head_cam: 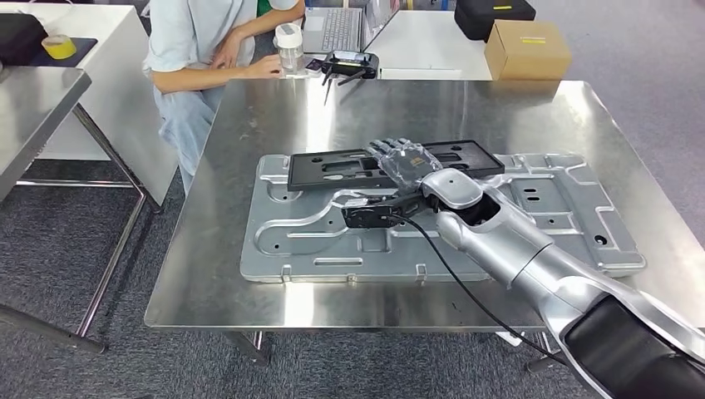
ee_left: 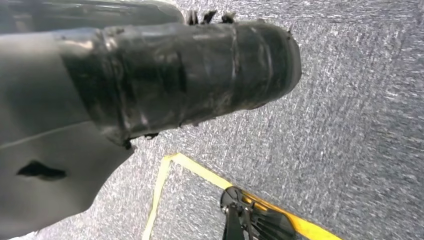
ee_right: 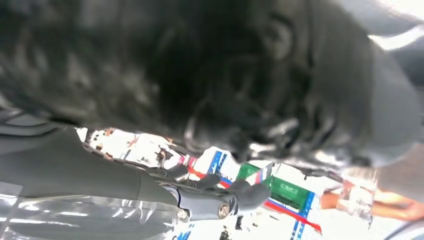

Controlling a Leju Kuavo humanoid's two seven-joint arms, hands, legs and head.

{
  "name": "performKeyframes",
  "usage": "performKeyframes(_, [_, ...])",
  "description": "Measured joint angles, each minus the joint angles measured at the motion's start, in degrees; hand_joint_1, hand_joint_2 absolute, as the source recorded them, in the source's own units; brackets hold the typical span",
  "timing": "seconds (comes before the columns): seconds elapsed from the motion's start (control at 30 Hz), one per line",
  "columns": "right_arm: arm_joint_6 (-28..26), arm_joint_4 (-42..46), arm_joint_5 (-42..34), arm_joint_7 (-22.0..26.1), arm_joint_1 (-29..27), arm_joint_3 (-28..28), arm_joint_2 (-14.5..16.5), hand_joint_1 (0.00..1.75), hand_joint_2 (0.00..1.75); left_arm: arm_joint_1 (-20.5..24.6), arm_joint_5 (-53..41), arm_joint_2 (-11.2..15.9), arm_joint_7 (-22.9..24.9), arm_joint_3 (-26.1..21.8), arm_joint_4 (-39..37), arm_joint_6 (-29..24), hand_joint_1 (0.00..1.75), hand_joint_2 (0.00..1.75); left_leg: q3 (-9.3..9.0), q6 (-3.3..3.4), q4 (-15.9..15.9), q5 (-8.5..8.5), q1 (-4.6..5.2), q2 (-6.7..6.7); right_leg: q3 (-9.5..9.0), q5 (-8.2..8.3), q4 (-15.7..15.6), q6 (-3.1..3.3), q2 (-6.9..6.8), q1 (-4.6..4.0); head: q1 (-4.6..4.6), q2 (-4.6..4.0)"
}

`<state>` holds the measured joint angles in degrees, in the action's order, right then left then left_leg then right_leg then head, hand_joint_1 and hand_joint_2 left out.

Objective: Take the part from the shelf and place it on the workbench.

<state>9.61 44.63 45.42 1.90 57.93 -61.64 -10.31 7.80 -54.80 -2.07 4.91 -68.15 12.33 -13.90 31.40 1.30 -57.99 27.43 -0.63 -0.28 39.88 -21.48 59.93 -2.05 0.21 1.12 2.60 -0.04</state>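
Black plastic, the part (head_cam: 384, 164) lies flat on the far edge of the grey metal plate (head_cam: 332, 237) on the workbench (head_cam: 208, 274). From the head view, the right hand (head_cam: 405, 161) is palm-down above the part's middle, fingers stretched forward over it; whether they grip it I cannot tell. Lifting away carelessly could drag the part off the plate. The left wrist view looks down at grey carpet (ee_left: 360, 125), suggesting a hanging arm. The right wrist view is blurred; grey fingers (ee_right: 220, 200) reach under the hand's own dark thumb (ee_right: 200, 65).
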Motion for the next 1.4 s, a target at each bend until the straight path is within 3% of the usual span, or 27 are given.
performKeyframes(0.1, [0.3, 0.0, 0.0, 0.0, -0.1, 0.0, 0.0, 0.0, 0.0, 0.1, 0.0, 0.0, 0.1, 0.0, 0.0, 0.0, 0.0, 0.0, 2.04, 0.92, 0.1, -1.87, 0.07, 0.16, 2.84, -8.35, 9.8, -0.13, -0.02, -0.04, -0.42, 0.0])
performKeyframes(0.13, [0.3, 0.0, 0.0, 0.0, -0.1, 0.0, 0.0, 0.0, 0.0, 0.0, 0.0, 0.0, 0.2, 0.0, 0.0, 0.0, 0.0, 0.0, 2.84, 0.98, 0.0, -2.39, 0.18, 0.16, 3.47, -10.12, 13.3, -0.17, -0.01, -0.06, -0.45, 0.0])
performKeyframes(0.17, [0.3, 0.0, 0.0, 0.0, -0.2, 0.0, 0.0, 0.0, 0.0, 0.0, 0.0, 0.0, 0.2, 0.0, 0.0, 0.0, 0.0, 0.0, 3.67, 1.01, -0.2, -2.9, 0.29, 0.16, 3.35, -10.61, 15.3, -0.14, -0.01, -0.09, -0.45, 0.0])
performKeyframes(0.2, [0.3, 0.0, 0.0, 0.0, -0.2, 0.0, 0.0, 0.0, 0.0, 0.0, 0.0, 0.0, 0.2, 0.0, 0.0, 0.0, 0.0, 0.0, 4.52, 1.0, -0.3, -3.39, 0.41, 0.15, 2.4, -10.17, 15.6, -0.02, -0.02, -0.13, -0.46, 0.0])
performKeyframes(0.23, [0.3, 0.0, 0.0, 0.0, -0.2, 0.0, 0.0, 0.0, 0.0, 0.0, 0.0, 0.0, 0.2, 0.0, 0.0, 0.0, 0.0, 0.0, 5.27, 0.95, -0.5, -3.81, 0.5, 0.15, 0.34, -8.96, 13.6, 0.23, -0.02, -0.23, -0.46, 0.0])
performKeyframes(0.3, [0.3, 0.1, 0.0, 0.0, -0.1, 0.0, 0.0, 0.0, 0.0, 0.0, 0.0, -0.1, 0.2, 0.0, 0.0, 0.0, 0.0, 0.0, 6.46, 0.69, -0.9, -4.58, 0.7, 0.11, -5.59, -7.3, 5.8, 1.07, -0.02, -0.64, -0.46, 0.0])
performKeyframes(0.37, [0.2, 0.3, 0.0, 0.0, 0.0, 0.0, 0.0, 0.0, 0.0, 0.0, 0.0, -0.1, 0.2, 0.0, 0.0, 0.0, 0.0, 0.0, 6.95, 0.17, -0.9, -5.43, 0.73, 0.11, -9.25, -7.14, -0.1, 1.66, -0.11, -1.13, -0.41, 0.01])
performKeyframes(0.43, [0.2, 0.5, 0.0, 0.0, 0.1, 0.0, 0.0, 0.0, 0.0, 0.0, 0.0, -0.2, 0.2, 0.0, 0.0, 0.0, 0.0, 0.0, 7.08, -0.53, -0.4, -6.54, 0.67, 0.08, -9.38, -6.59, -1.5, 2.0, -0.22, -1.28, -0.48, 0.01])
performKeyframes(0.5, [0.2, 0.5, 0.0, 0.0, 0.2, 0.0, 0.1, 0.0, 0.0, -0.1, 0.0, -0.2, 0.3, 0.0, 0.0, 0.0, 0.0, 0.0, 7.77, -1.21, -0.6, -5.75, 0.6, 0.0, -8.8, -5.1, -2.5, 2.67, -0.46, -0.97, -0.64, 0.0])
performKeyframes(0.53, [0.2, 0.5, 0.0, 0.0, 0.2, 0.0, 0.2, 0.0, 0.0, -0.1, 0.0, -0.3, 0.3, 0.0, 0.0, 0.0, 0.0, 0.0, 8.55, -1.54, -2.1, -3.84, 0.55, -0.02, -8.29, -4.22, -3.0, 3.06, -0.59, -0.71, -0.61, 0.0])
performKeyframes(0.6, [0.3, 0.6, 0.0, 0.0, 0.3, 0.0, 0.2, 0.0, 0.0, -0.2, 0.0, -0.3, 0.3, 0.0, 0.0, 0.0, 0.0, 0.0, 10.52, -2.17, -8.2, 1.77, 0.19, 0.04, -6.9, -2.7, -3.4, 3.53, -0.7, -0.53, -0.3, 0.0])
performKeyframes(0.63, [0.3, 0.6, 0.0, 0.0, 0.3, 0.0, 0.3, 0.0, 0.0, -0.2, 0.0, -0.3, 0.4, 0.0, 0.0, 0.0, 0.0, 0.0, 11.2, -2.47, -11.7, 3.78, 0.02, 0.04, -6.06, -2.04, -3.4, 3.57, -0.71, -0.5, -0.15, 0.0])
performKeyframes(0.67, [0.4, 0.6, 0.0, 0.0, 0.3, 0.0, 0.3, 0.0, 0.0, -0.1, 0.0, -0.3, 0.4, 0.0, 0.0, 0.0, 0.0, 0.0, 11.38, -2.75, -14.5, 4.51, -0.15, 0.04, -5.17, -1.39, -3.3, 3.52, -0.71, -0.47, -0.04, 0.0])
performKeyframes(0.73, [0.6, 0.6, 0.1, 0.0, 0.2, 0.0, 0.4, 0.0, 0.0, -0.1, 0.0, -0.2, 0.4, 0.0, 0.0, 0.1, 0.0, 0.0, 9.43, -3.22, -15.2, 2.49, -0.46, 0.05, -3.2, -0.15, -3.0, 3.22, -0.71, -0.31, -0.03, 0.0])
performKeyframes(0.77, [0.6, 0.6, 0.1, 0.0, 0.2, 0.0, 0.4, 0.0, 0.0, -0.1, 0.0, -0.2, 0.4, 0.0, 0.0, 0.1, 0.0, 0.0, 7.01, -3.44, -12.9, 1.04, -0.62, 0.05, -2.18, 0.44, -2.7, 2.95, -0.69, -0.2, -0.02, 0.0])
performKeyframes(0.8, [0.6, 0.7, 0.2, 0.0, 0.3, 0.0, 0.4, 0.0, 0.0, 0.0, 0.0, -0.2, 0.4, 0.0, 0.0, 0.2, 0.0, 0.0, 3.78, -3.58, -9.2, 0.69, -0.74, 0.03, -1.25, 0.96, -2.3, 2.63, -0.67, -0.13, 0.01, 0.01])
performKeyframes(0.87, [0.6, 0.8, 0.2, -0.1, 0.5, 0.0, 0.3, 0.0, 0.0, 0.2, -0.1, -0.1, 0.5, 0.0, 0.0, 0.2, 0.0, 0.0, -1.36, -3.09, -2.1, 1.86, -0.52, -0.21, -0.13, 1.94, -1.8, 1.85, -0.71, -0.05, -0.07, 0.01])
performKeyframes(0.9, [0.6, 0.9, 0.3, 0.0, 0.6, 0.0, 0.4, 0.0, 0.0, 0.3, -0.1, -0.1, 0.6, 0.0, 0.0, 0.3, 0.0, 0.0, -2.4, -2.63, -0.2, 2.59, -0.3, -0.34, 0.06, 2.47, -1.8, 1.47, -0.74, -0.05, -0.03, 0.01])
performKeyframes(0.97, [0.8, 0.9, 0.4, 0.0, 0.8, 0.0, 0.4, 0.0, 0.0, 0.2, -0.2, 0.0, 0.6, 0.0, 0.0, 0.3, 0.0, 0.0, -1.89, -1.47, 0.3, 1.92, -0.16, -0.33, 0.12, 3.39, -2.1, 0.74, -0.66, 0.02, 0.04, 0.01])
performKeyframes(1.0, [0.9, 0.9, 0.4, 0.0, 0.9, 0.0, 0.4, 0.0, 0.0, 0.2, -0.2, 0.0, 0.6, 0.0, 0.0, 0.3, 0.0, 0.0, -1.62, -1.0, 0.4, 1.35, -0.22, -0.19, 0.43, 2.8, -1.8, 0.47, -0.56, 0.11, 0.11, 0.01])
performKeyframes(1.03, [1.1, 0.9, 0.4, 0.0, 0.9, 0.0, 0.4, 0.0, 0.0, 0.2, -0.2, 0.0, 0.6, 0.0, 0.0, 0.3, 0.0, 0.0, -1.17, -0.44, 0.5, 0.64, -0.32, -0.03, 0.98, 1.09, -0.6, 0.28, -0.46, 0.17, 0.02, 0.0])
performKeyframes(1.13, [1.3, 0.9, 0.4, 0.0, 1.0, 0.0, 0.4, 0.0, 0.0, 0.3, -0.2, 0.0, 0.6, 0.0, 0.0, 0.4, 0.0, 0.0, 1.17, 0.53, 0.5, -1.57, -0.29, 0.21, 3.61, -7.73, 9.2, 0.01, -0.34, 0.24, -0.25, 0.0])
performKeyframes(1.17, [1.3, 0.9, 0.4, 0.0, 1.0, 0.0, 0.4, 0.0, 0.0, 0.2, -0.2, 0.0, 0.6, 0.0, 0.0, 0.5, 0.0, 0.0, 2.15, 0.57, 0.5, -2.29, -0.24, 0.22, 3.98, -9.14, 12.6, -0.05, -0.33, 0.22, -0.26, 0.0])
performKeyframes(1.23, [1.3, 0.9, 0.4, 0.0, 0.9, 0.0, 0.3, 0.0, 0.0, 0.2, -0.2, 0.0, 0.6, 0.0, 0.0, 0.6, 0.0, 0.0, 4.2, 0.4, 0.2, -3.61, -0.19, 0.22, 2.39, -7.81, 14.5, -0.03, -0.32, 0.2, -0.26, 0.0])
performKeyframes(1.27, [1.3, 0.9, 0.4, 0.0, 0.9, 0.0, 0.3, 0.0, 0.0, 0.1, -0.3, 0.0, 0.6, 0.0, 0.0, 0.6, 0.0, 0.0, 5.2, 0.24, -0.1, -4.19, -0.19, 0.21, 0.26, -6.28, 12.8, 0.08, -0.32, 0.2, -0.26, 0.0])
performKeyframes(1.33, [1.3, 1.1, 0.4, 0.0, 1.0, 0.0, 0.4, 0.0, 0.0, 0.2, -0.3, 0.0, 0.6, 0.0, 0.0, 0.7, 0.0, 0.0, 6.83, -0.27, -0.7, -5.11, -0.15, 0.21, -5.46, -5.82, 5.7, 0.48, -0.28, 0.04, -0.25, 0.01])
performKeyframes(1.4, [1.3, 1.3, 0.4, 0.0, 1.2, 0.0, 0.5, 0.0, 0.0, 0.2, -0.4, 0.0, 0.6, 0.0, 0.0, 0.7, 0.0, 0.0, 7.66, -0.94, -0.9, -6.06, -0.07, 0.2, -8.77, -7.13, 0.3, 0.93, -0.22, -0.31, -0.21, 0.01])
